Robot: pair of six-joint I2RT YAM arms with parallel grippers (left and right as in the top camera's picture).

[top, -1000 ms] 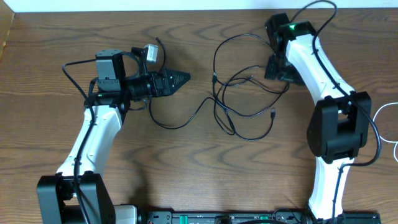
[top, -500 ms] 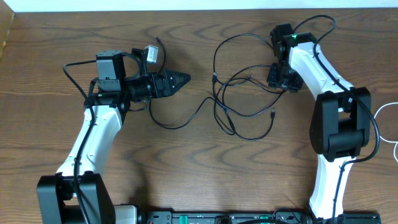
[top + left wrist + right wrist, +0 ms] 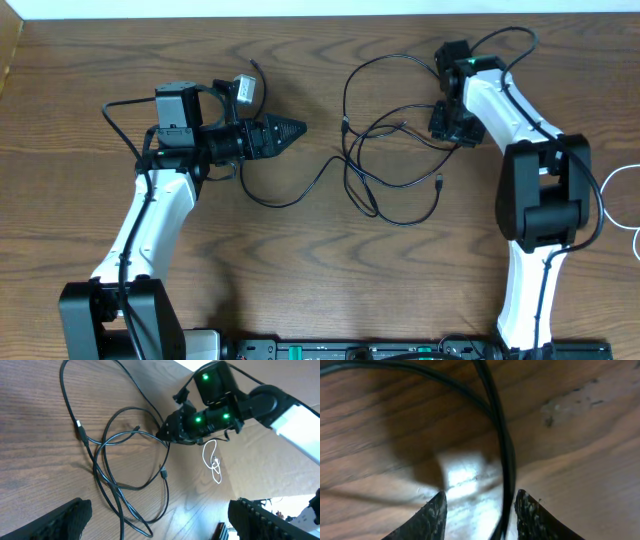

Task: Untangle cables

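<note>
Broad wooden table (image 3: 80, 60), bare on the near side and at far left: ample room for drawing a strand out. Far edge close behind the right arm, so little room that way. Black cables (image 3: 352, 160) lying in loose crossed loops right of centre, one tail trailing left. Left hand (image 3: 298, 127) hanging beside that tail, spread wide, grasping nothing. Right hand (image 3: 450, 120) down at the tangle's far right, fingers parted around two strands (image 3: 507, 460) (gap showing, not pinched yet). Step in hand, seemingly: taking hold. Next: pinch, lift, drag clear without tightening crossings.
</note>
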